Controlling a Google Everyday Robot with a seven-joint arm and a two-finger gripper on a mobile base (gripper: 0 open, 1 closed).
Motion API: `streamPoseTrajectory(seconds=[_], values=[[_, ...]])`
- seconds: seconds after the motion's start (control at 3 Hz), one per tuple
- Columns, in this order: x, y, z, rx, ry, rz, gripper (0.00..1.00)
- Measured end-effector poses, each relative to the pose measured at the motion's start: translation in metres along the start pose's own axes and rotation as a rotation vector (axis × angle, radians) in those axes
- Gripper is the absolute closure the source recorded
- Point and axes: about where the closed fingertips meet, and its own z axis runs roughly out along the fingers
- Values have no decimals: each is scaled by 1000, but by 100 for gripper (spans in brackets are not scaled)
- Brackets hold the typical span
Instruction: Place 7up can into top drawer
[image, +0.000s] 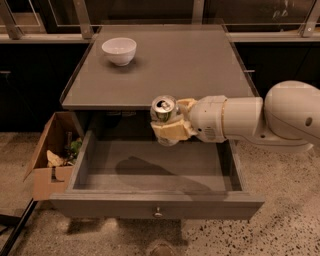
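Note:
The 7up can (164, 110), white and green with a silver top, is held upright in my gripper (170, 126). The gripper's tan fingers (172, 131) wrap its sides. The can hangs in the air above the back middle of the top drawer (155, 171), which is pulled wide open and holds nothing; its flat front panel carries a small round knob (158, 212). My white arm (260, 120) reaches in from the right, over the drawer's right side.
A grey table (170, 65) stands over the drawer, with a white bowl (119, 50) at its back left. A brown cardboard box (52, 160) with scraps sits on the floor left of the drawer. Speckled floor lies in front.

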Motion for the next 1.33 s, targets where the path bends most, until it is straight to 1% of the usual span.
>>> streamPoseTrajectory(seconds=[0.33, 0.67, 1.0, 1.33], values=[[36, -14, 1, -35, -5, 39, 100], [79, -29, 6, -67, 30, 93, 100], [102, -39, 9, -61, 62, 118, 100], [123, -49, 11, -27, 102, 130, 100]])
